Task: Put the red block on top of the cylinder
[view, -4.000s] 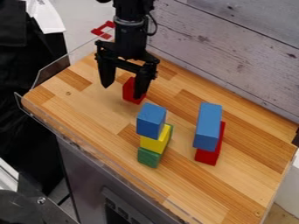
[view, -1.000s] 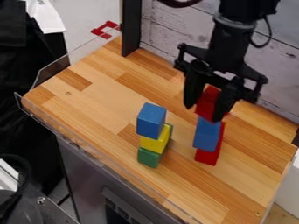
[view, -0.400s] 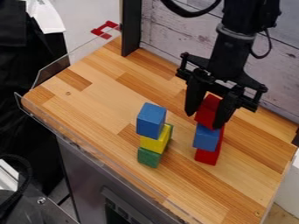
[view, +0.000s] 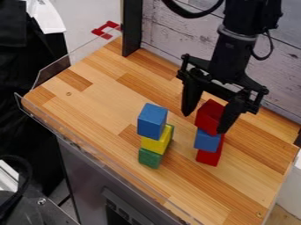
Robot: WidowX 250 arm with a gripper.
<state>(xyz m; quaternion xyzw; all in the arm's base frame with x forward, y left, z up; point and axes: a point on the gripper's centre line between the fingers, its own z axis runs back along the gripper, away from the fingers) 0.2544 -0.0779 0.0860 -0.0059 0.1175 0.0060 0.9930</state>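
One grey cabinet front point(view: 88, 176) sits nearest my camera, under a wooden table point(view: 88, 114) of pale and darker strips, with a clear guard point(view: 54, 71) at its edge. On that surface I have a stack: green block point(view: 149, 158), yellow block point(view: 154, 144), then a blue cube point(view: 151, 121) on top. To its right in my view, a lower red block point(view: 208, 157) shows beneath a blue block point(view: 206, 140), and the task's red block point(view: 208, 115) sits atop that. My gripper point(view: 205, 123) hangs around the upper block, fingers spread wide to either side. Behind runs a whitewashed plank wall point(view: 170, 39), with a black post point(view: 133, 28) beside it. Upper left, I see a red bracket point(view: 106, 29), pale floor point(view: 88, 15) and white cloth point(view: 48, 16).
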